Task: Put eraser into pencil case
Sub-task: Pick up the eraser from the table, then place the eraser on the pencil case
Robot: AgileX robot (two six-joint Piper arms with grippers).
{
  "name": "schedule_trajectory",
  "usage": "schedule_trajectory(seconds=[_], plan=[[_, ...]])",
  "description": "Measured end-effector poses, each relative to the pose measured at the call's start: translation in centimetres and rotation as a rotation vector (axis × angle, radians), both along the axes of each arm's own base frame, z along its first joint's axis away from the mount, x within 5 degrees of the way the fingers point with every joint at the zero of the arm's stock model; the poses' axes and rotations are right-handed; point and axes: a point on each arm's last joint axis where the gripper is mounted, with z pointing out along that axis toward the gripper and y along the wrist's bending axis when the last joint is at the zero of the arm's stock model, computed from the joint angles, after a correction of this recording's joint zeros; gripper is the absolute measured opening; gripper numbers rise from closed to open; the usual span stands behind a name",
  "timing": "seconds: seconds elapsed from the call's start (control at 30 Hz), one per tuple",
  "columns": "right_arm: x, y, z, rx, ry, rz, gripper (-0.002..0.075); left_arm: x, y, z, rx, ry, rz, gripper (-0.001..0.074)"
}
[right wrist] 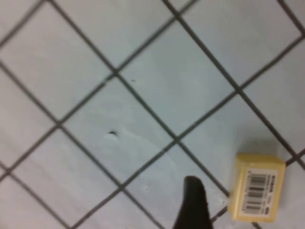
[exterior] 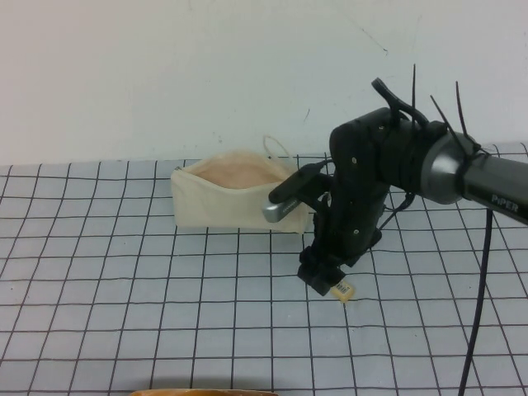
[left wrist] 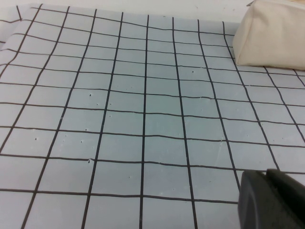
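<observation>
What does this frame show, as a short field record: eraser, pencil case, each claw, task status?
eraser: lying on the grid mat, barcode label up, not yet gripped
pencil case: open at the top, peach lining showing, behind and left of the eraser
right claw: lowered beside the eraser
left claw: only a dark edge in the left wrist view, raised over bare mat, away from the eraser
task status: eraser still outside the pencil case

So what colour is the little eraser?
Cream-yellow with a white barcode label, clearest in the right wrist view: eraser.

Raised overview; two wrist close-ups
</observation>
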Motion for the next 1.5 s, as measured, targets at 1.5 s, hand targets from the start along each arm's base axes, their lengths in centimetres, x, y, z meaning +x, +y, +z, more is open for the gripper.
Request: schedule_trajectory(seconds=[1.5], plan=[[5.1,3.9,10.5,0.578,-0.437,0.029,0.0211,0.0,0.0,0.0,0.000,0.000,0.000,-0.0002]])
